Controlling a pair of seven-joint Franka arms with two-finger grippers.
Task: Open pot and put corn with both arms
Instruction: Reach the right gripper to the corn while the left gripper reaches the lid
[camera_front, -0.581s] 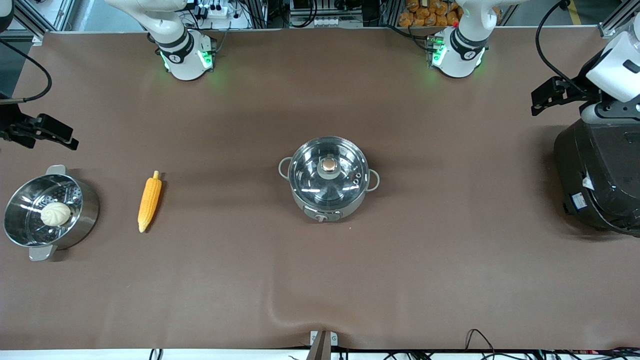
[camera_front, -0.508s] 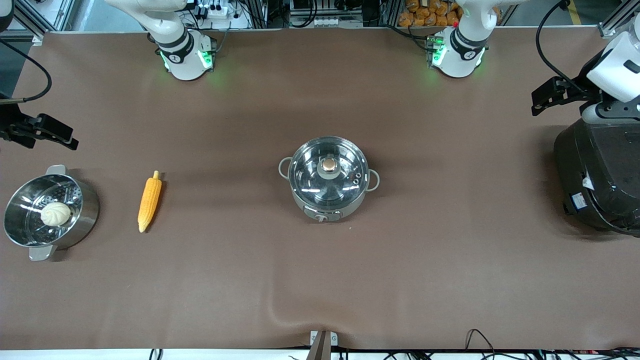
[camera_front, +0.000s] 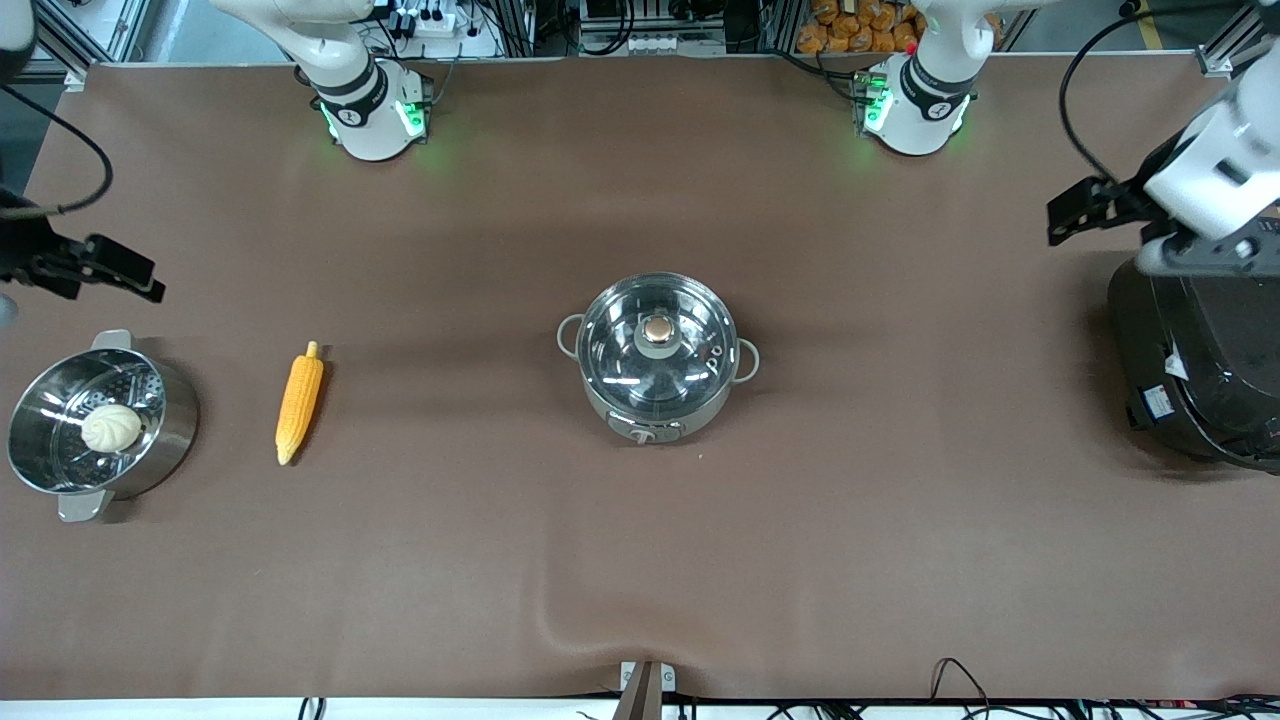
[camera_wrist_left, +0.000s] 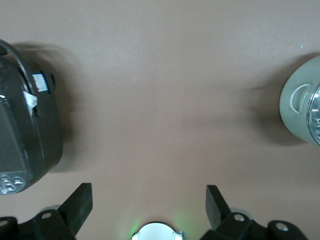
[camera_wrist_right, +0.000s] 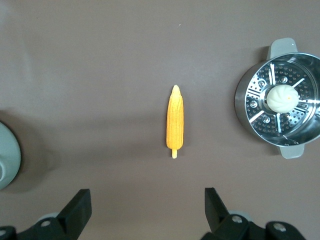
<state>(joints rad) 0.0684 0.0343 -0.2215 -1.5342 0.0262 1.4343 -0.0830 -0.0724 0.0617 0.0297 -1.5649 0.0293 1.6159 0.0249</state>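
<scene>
The steel pot (camera_front: 657, 362) stands mid-table with its glass lid on and the copper knob (camera_front: 657, 330) on top. Its edge shows in the left wrist view (camera_wrist_left: 301, 106). The corn (camera_front: 299, 402) lies on the mat between the pot and the right arm's end, and shows in the right wrist view (camera_wrist_right: 175, 122). My left gripper (camera_wrist_left: 149, 192) is open and empty, high over the mat beside the rice cooker. My right gripper (camera_wrist_right: 147, 196) is open and empty, high over the mat near the corn and the steamer pot.
A perforated steamer pot (camera_front: 150, 440) holding a white bun (camera_front: 111, 428) stands at the right arm's end. A large black rice cooker (camera_front: 1200, 350) stands at the left arm's end. The mat has a wrinkle (camera_front: 560, 625) near its front edge.
Both wrists have shifted slightly, the left arm's a little toward the pot. Pot, corn and steamer pot have not moved.
</scene>
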